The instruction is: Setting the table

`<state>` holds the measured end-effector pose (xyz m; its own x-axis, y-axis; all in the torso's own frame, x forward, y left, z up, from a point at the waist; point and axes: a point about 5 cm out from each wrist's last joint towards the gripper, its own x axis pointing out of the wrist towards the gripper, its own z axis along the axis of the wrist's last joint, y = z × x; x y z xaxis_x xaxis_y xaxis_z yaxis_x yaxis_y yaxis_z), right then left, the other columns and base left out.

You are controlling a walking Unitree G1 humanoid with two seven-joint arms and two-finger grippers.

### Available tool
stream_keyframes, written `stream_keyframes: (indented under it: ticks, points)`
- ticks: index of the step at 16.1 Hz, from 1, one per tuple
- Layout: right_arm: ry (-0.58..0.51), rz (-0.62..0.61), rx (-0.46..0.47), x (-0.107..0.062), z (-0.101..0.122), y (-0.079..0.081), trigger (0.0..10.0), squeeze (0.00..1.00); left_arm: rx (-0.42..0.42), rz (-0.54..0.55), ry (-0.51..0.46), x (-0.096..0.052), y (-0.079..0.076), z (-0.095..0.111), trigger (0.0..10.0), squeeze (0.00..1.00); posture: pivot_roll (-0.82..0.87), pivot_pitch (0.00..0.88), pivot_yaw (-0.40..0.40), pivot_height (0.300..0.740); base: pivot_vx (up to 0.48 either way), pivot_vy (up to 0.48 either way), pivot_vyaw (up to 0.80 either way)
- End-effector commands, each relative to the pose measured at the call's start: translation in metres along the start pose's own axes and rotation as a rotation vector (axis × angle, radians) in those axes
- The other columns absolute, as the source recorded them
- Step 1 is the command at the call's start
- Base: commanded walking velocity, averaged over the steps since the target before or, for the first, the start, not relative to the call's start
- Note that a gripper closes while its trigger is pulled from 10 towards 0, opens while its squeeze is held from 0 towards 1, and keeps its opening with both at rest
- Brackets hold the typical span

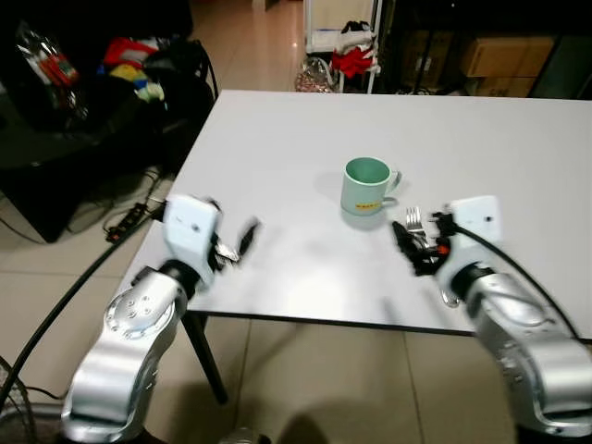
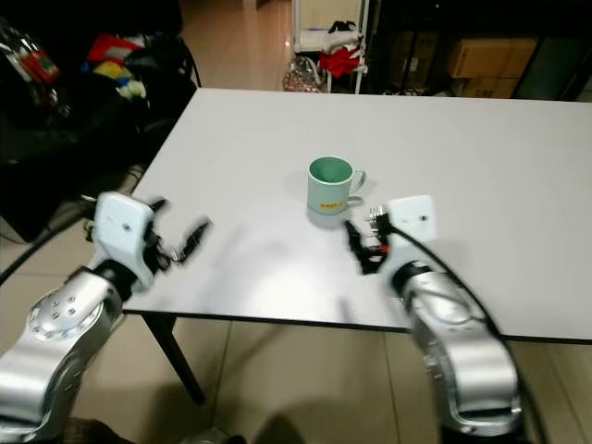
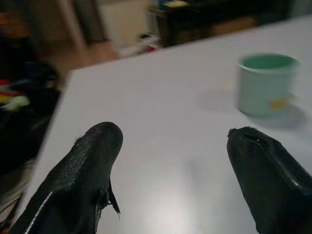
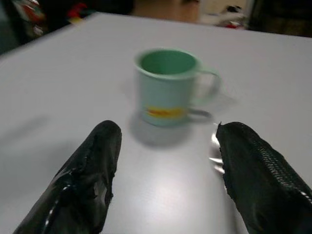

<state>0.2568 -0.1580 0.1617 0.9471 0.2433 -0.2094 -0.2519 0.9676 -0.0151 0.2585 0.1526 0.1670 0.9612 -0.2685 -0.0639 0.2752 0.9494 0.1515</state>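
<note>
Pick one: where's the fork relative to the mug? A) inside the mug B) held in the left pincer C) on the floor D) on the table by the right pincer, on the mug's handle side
D: the fork lies on the table beside the open right pincer, on the handle side of the mug.

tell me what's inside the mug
The mug looks empty: its green inner wall shows down from the rim, with nothing sticking out. Its bottom is hidden by the near wall, so a little liquid cannot be ruled out.
</note>
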Motion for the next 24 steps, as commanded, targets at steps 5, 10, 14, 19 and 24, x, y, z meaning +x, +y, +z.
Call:
stream_keyframes:
  ticks: [5, 10, 14, 19, 24]
  points:
    - [-0.111, 0.061, 0.041, -0.003, 0.017, 0.017, 10.0, 1.00, -0.055, 0.142, -0.013, -0.007, 0.009, 0.001, 10.0, 0.00, 0.09, 0.000, 0.001, 0.740, 0.000, -0.327, 0.00]
    - [-0.112, 0.072, 0.041, -0.003, 0.016, 0.020, 10.0, 1.00, -0.061, 0.182, -0.002, -0.011, 0.016, 0.000, 10.0, 0.00, 0.10, 0.000, -0.005, 0.740, 0.000, -0.459, 0.00]
    - [-0.114, 0.102, 0.034, -0.002, 0.017, 0.019, 10.0, 1.00, -0.081, 0.155, -0.017, -0.011, 0.009, 0.003, 10.0, 0.00, 0.11, 0.000, -0.013, 0.740, 0.000, -0.434, 0.00]
    - [-0.102, 0.192, -0.050, -0.004, 0.015, 0.029, 10.0, 1.00, -0.110, 0.158, 0.011, -0.008, 0.002, 0.000, 10.0, 0.00, 0.10, 0.000, -0.009, 0.740, 0.000, 0.000, 0.64]
    - [-0.104, 0.190, -0.095, -0.007, 0.015, 0.027, 10.0, 1.00, -0.139, 0.171, 0.036, -0.006, 0.004, -0.006, 10.0, 0.00, 0.07, 0.000, 0.002, 0.740, 0.000, 0.000, 0.80]
